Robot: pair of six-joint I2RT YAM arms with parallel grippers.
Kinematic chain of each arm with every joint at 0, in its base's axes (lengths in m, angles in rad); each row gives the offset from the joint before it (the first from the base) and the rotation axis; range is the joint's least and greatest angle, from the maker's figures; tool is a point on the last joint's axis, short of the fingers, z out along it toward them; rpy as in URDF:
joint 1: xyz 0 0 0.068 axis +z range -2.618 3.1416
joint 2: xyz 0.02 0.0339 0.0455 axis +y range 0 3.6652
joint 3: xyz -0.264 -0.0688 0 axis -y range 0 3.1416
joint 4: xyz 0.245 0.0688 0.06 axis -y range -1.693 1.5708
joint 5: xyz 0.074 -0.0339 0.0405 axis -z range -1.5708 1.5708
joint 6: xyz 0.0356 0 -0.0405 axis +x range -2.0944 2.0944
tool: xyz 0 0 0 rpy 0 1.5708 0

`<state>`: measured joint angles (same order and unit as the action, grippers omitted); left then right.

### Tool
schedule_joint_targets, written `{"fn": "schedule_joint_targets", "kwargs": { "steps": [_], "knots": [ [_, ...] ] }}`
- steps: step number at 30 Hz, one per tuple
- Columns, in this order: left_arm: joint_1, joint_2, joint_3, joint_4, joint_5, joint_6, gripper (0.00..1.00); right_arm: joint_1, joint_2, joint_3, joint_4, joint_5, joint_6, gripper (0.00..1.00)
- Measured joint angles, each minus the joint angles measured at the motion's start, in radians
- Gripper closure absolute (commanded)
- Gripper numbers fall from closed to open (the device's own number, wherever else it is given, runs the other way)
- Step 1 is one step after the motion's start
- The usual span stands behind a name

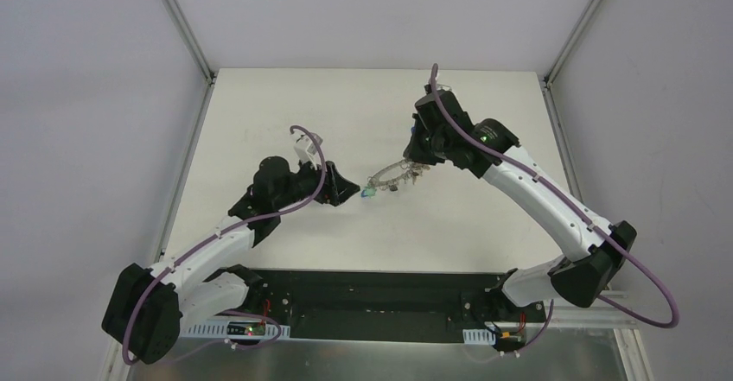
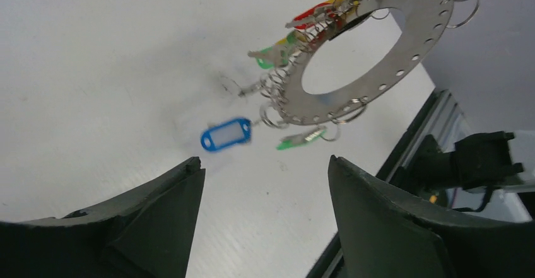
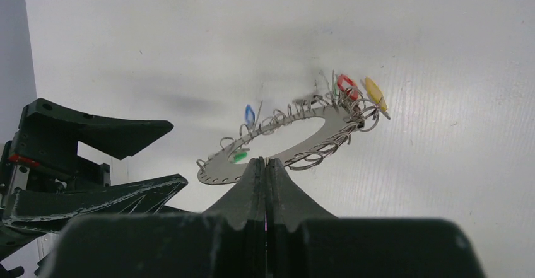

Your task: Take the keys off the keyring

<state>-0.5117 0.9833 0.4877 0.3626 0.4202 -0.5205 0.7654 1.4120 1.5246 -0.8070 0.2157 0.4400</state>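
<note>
White table (image 1: 285,113) fills the middle of the top view. Right gripper (image 3: 265,162), bottom centre of its wrist view, is clamped on the near rim of the keyring (image 3: 217,172). Left gripper (image 2: 264,164) gapes wide just beneath the ring. Keys (image 2: 303,29) cluster upper centre in the left wrist view, with a blue tag (image 2: 226,134) dangling lowest

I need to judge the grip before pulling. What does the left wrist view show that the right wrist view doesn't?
Only the left wrist view shows the blue tag face-on, with its white label visible. It hangs below the keyring, ahead of the open left gripper. Only the right wrist view shows the right gripper shut on the keyring's near rim, holding it tilted. Both views show the keyring, its small split rings and the green, red and yellow keys.
</note>
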Motion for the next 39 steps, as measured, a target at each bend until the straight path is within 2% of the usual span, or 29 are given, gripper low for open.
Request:
{"fn": "schedule_joint_targets", "kwargs": {
  "steps": [6,14,19,23,26,36,39],
  "knots": [
    [-0.042,0.038,0.014,0.022,-0.001,0.184,0.19,-0.009,0.000,0.022,-0.016,-0.036,-0.020,1.00],
    [-0.168,0.102,0.055,0.050,-0.010,0.374,0.27,-0.013,0.000,0.077,-0.035,-0.060,-0.036,1.00],
    [-0.176,0.112,0.056,0.074,-0.015,0.395,0.28,-0.020,0.000,0.091,-0.039,-0.060,-0.040,1.00],
    [-0.176,0.106,0.048,0.089,-0.018,0.402,0.37,-0.023,0.000,0.100,-0.043,-0.060,-0.042,1.00],
    [-0.176,0.093,0.030,0.092,-0.017,0.397,0.40,-0.024,0.000,0.105,-0.044,-0.060,-0.042,1.00],
    [-0.203,0.090,-0.025,0.138,-0.008,0.337,0.33,-0.024,-0.001,0.105,-0.050,-0.071,-0.039,1.00],
    [-0.203,0.090,-0.026,0.151,-0.008,0.340,0.41,-0.024,-0.001,0.105,-0.050,-0.075,-0.037,1.00]
  ]
}}
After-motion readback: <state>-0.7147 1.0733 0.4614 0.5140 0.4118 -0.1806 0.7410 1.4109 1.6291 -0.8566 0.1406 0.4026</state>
